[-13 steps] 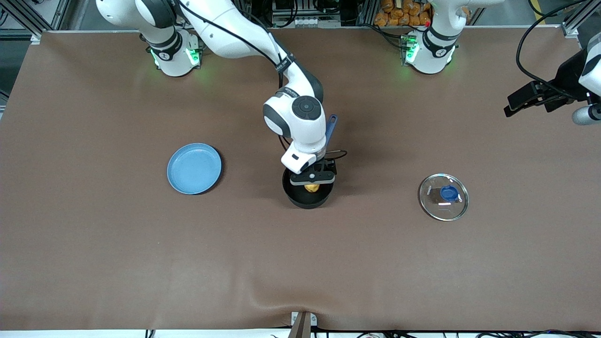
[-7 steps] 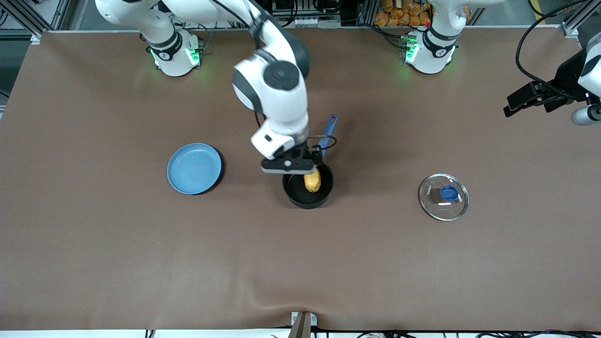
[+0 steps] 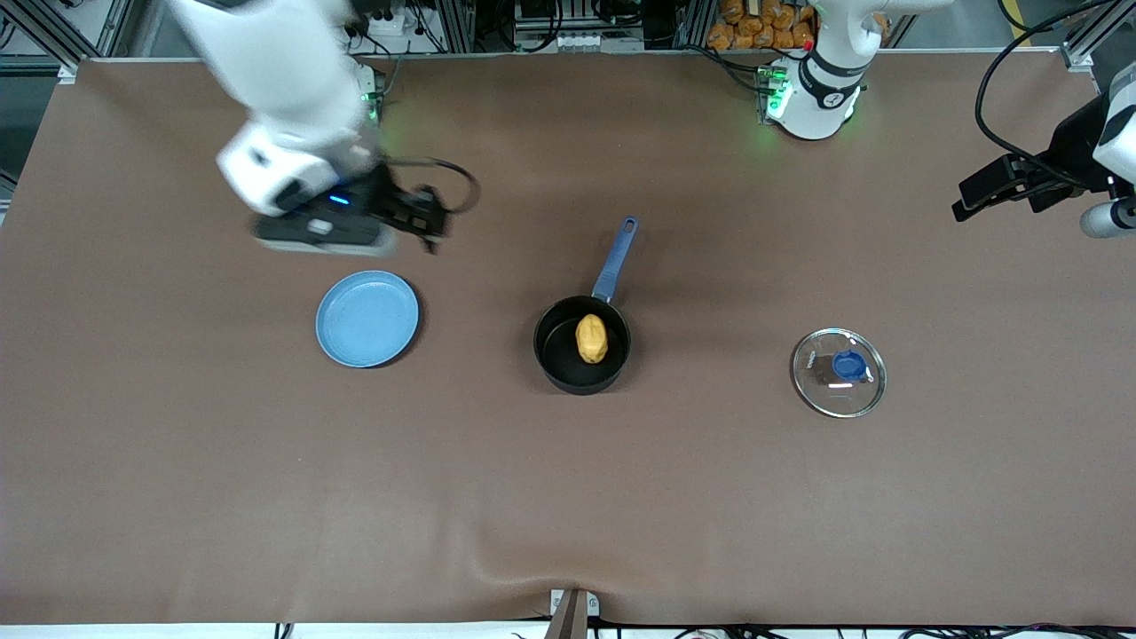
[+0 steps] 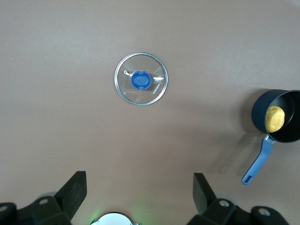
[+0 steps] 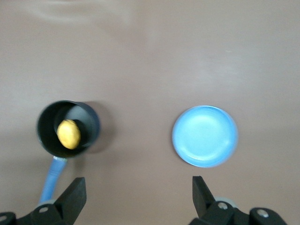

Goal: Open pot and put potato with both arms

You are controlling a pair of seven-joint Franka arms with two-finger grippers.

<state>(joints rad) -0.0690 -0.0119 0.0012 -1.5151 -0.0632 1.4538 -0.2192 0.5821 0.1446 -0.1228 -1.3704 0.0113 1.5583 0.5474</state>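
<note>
The black pot (image 3: 557, 359) stands open mid-table, its blue handle (image 3: 615, 259) pointing toward the arms' bases. The yellow potato (image 3: 591, 338) lies inside it. The glass lid (image 3: 824, 390) with its blue knob (image 3: 849, 365) lies flat on the table toward the left arm's end. My right gripper (image 3: 342, 232) is open and empty, up in the air over the table beside the light-blue plate; its view shows the pot (image 5: 91, 123) and potato (image 5: 69, 133). My left gripper (image 3: 972, 200) is open and empty, waiting high over the left arm's end; its view shows the lid (image 4: 157, 89), pot (image 4: 258, 115) and potato (image 4: 274, 118).
A flat light-blue plate (image 3: 367, 318) lies toward the right arm's end of the table, level with the pot; it also shows in the right wrist view (image 5: 205, 136). The arms' green-lit bases (image 3: 803, 93) stand along the table's edge farthest from the front camera.
My right gripper has lifted out of the pot and swung away toward the right arm's end, leaving the potato in the pot. The left arm has not moved.
</note>
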